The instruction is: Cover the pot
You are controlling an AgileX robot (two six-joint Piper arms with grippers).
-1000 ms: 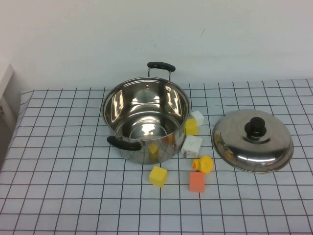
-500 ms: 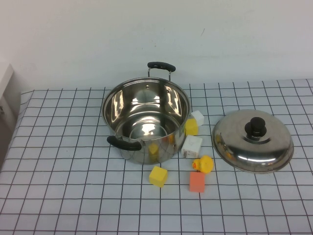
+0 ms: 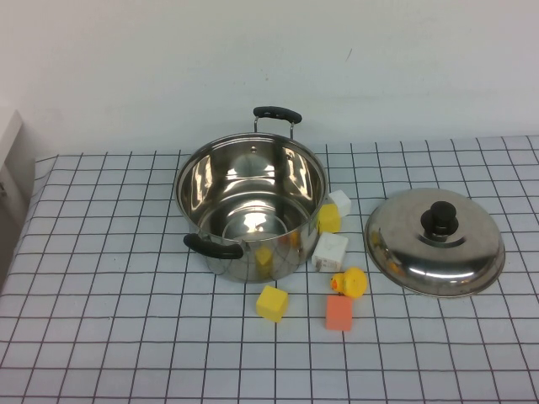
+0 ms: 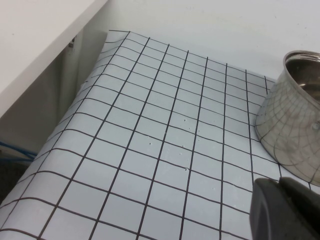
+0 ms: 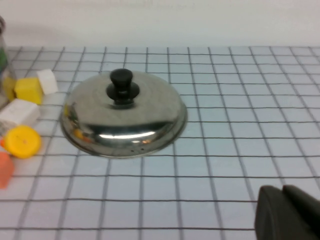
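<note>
Bench [image 3: 101, 337]: flat surface under a white cloth printed with a thin black square grid; smooth, matte. It fills the lower two thirds of the high view, with a plain white wall behind.

Left pincer [image 4: 285, 210]: only a dark, rounded, matte part shows at the lower right of the left wrist view, above bare grid cloth, the pot wall close by. Cannot tell whether it is open or closed. Not seen in the high view.

Pot [image 3: 251, 206]: large round vessel of polished stainless steel, straight sides, mirror-bright interior. It stands upright at the centre of the high view, mouth up and uncovered. Two black handles, one at the upper right of the rim, one at the lower left, so the handle line runs diagonally across the frame.

Small items, just right of and below the pot: yellow block [image 3: 329, 219] and white block [image 3: 340, 202] beside the pot wall; larger white block [image 3: 330, 251]; yellow cube [image 3: 272, 303]; yellow duck-like toy [image 3: 350, 282]; orange block [image 3: 339, 313]. Matte, toy-like.

Lid [image 3: 434, 241]: domed polished steel disc with a black knob [image 3: 440, 219], lying knob up on the bench at centre right, apart from the pot.

Right pincer [image 5: 290, 215]: dark rounded part at the lower right of the right wrist view, near the lid but apart from it. Cannot tell its state.
</note>
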